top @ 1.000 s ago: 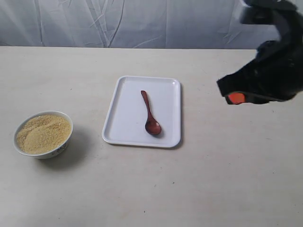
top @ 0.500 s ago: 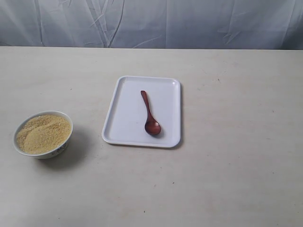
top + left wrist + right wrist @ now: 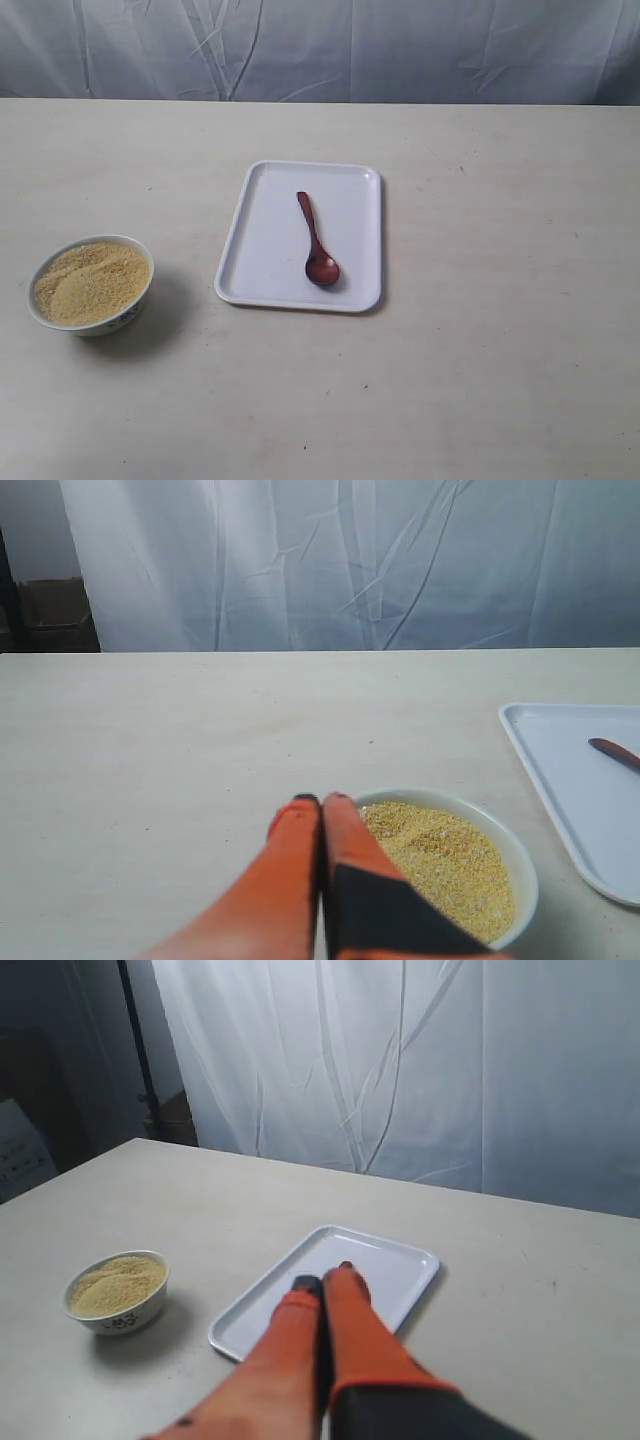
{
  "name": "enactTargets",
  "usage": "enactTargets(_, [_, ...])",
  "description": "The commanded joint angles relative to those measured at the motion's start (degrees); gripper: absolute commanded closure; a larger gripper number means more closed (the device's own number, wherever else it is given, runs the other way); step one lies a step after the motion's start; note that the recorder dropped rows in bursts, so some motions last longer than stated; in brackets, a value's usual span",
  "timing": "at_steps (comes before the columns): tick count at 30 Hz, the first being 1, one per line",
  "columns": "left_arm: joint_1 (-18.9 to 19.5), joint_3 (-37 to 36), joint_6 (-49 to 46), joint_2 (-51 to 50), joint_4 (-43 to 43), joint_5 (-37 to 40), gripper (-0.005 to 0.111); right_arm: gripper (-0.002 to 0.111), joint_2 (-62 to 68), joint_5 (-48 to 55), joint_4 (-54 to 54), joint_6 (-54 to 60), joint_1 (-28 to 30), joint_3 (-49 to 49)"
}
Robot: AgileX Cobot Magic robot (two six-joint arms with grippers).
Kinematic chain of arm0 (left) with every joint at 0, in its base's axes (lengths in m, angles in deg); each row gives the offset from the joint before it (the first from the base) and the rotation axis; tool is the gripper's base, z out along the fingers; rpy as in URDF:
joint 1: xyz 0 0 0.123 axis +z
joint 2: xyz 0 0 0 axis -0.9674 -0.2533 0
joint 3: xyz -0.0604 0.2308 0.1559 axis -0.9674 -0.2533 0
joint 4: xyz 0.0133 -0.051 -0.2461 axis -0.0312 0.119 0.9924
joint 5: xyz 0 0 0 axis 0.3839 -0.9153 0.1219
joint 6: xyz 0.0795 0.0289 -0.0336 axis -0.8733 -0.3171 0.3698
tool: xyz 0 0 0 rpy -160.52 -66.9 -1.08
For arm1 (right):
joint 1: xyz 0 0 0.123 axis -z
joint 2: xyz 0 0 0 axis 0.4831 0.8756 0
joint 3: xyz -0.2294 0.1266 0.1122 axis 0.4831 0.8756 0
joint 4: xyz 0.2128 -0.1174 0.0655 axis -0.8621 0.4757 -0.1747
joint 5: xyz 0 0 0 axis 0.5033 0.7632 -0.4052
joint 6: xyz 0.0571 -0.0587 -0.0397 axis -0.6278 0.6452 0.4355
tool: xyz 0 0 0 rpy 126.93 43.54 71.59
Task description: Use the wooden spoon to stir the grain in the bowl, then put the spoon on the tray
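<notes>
Tabletop (image 3: 500, 350) beyond both grippers (image 3: 322, 800) (image 3: 325, 1278) (jaws together)

Pale beige surface (image 3: 500, 380), matte and flat, filling most of the exterior view. Marked with a few tiny dark specks and faint stains, mostly toward the near side. Behind its far edge, a white cloth backdrop (image 3: 400, 50), hanging with many creases and long folds, bluish grey in the shade. In the left wrist view, same cloth across the back, and beside it a brown cardboard box (image 3: 55, 605), close to a dark narrow strip (image 3: 6, 590). In the right wrist view, a thin dark pole (image 3: 138, 1045) upright at the left edge of the cloth. Farther along, a pale boxy object (image 3: 18, 1150), partly cut off, too unclear to name.
</notes>
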Motion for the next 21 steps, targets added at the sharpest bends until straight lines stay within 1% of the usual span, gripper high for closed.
enactTargets(1, [0.0, -0.3, 0.3, 0.3, -0.4, -0.2, 0.106, 0.108, -1.7, -0.1, -1.8, 0.0, 2.4, 0.3])
enactTargets(6, [0.0, -0.3, 0.3, 0.3, -0.4, -0.2, 0.106, 0.108, -4.2, 0.1, -2.7, 0.0, 10.3, 0.3])
enactTargets(8, [0.0, -0.3, 0.3, 0.3, -0.4, -0.2, 0.106, 0.108, -4.8, 0.1, -2.7, 0.0, 12.3, 0.3])
enactTargets(14, [0.0, -0.3, 0.3, 0.3, -0.4, -0.2, 0.106, 0.108, -5.1, 0.1, -2.7, 0.0, 13.0, 0.3])
enactTargets(16, [0.0, -0.3, 0.3, 0.3, -0.4, -0.2, 0.106, 0.108, -4.6, -0.2, -2.7, 0.0, 13.0, 1.6])
enactTargets(18, [0.0, -0.3, 0.3, 0.3, -0.4, -0.2, 0.106, 0.108, -5.5, -0.7, -1.0, 0.0, 13.0, 5.4])
enactTargets(19, [0.0, -0.3, 0.3, 0.3, -0.4, -0.2, 0.106, 0.108, -6.5, -1.6, 1.7, 0.0, 13.0, 8.5])
enactTargets(21, [0.0, -0.3, 0.3, 0.3, -0.4, -0.2, 0.106, 0.108, -6.5, -7.8, 5.8, 0.0, 13.0, 13.2])
